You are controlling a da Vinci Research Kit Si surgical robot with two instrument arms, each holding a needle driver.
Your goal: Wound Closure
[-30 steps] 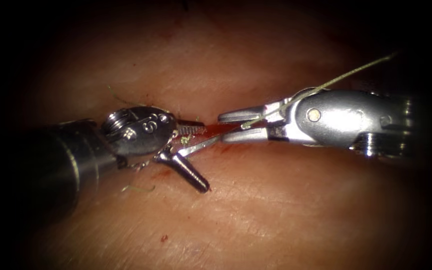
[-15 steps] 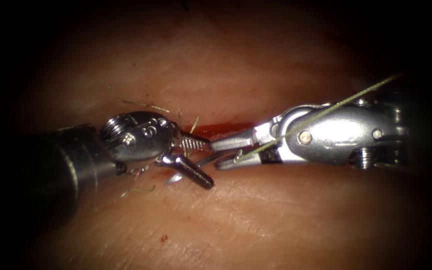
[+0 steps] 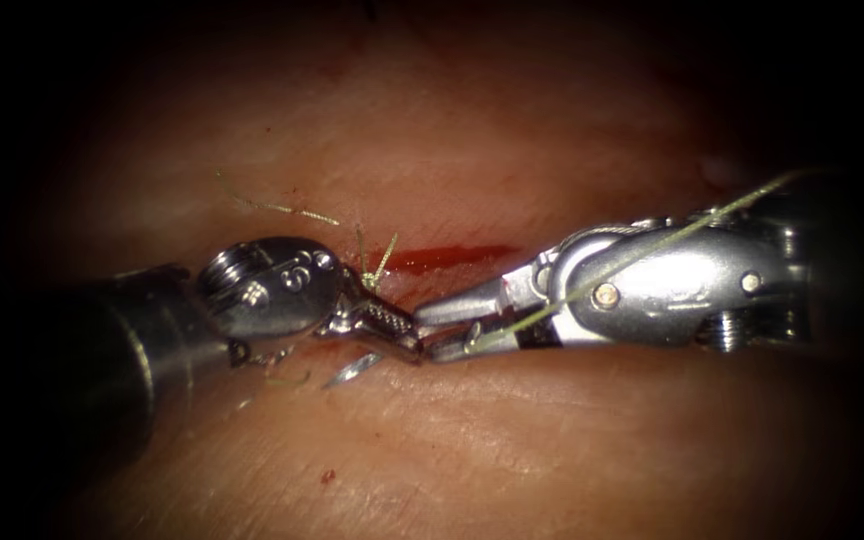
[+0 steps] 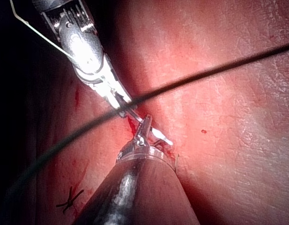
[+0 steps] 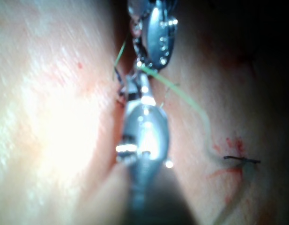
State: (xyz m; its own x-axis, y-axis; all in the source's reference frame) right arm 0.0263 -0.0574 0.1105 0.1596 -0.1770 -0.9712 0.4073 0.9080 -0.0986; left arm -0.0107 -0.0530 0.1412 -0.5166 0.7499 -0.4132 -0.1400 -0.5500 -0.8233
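Endoscope view: both grippers (image 3: 414,343) (image 3: 430,332) grip needle (image 3: 352,369) over cut (image 3: 452,257)

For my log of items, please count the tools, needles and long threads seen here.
Tools: 2, left tool gripping the needle near its tip, right tool at its tail end
Needles: 1, out of the tissue
Long thread: 1
Total: 4

Endoscope light: I see a dim centre pool on the tissue (image 3: 512,420), heavy dark vignette at all edges.
Glare: bright specular spots on the right tool (image 3: 430,342) and its wrist.
Right wrist view: I find it blurred, tissue washed out.
Left wrist view: sharper, shaft out of focus.
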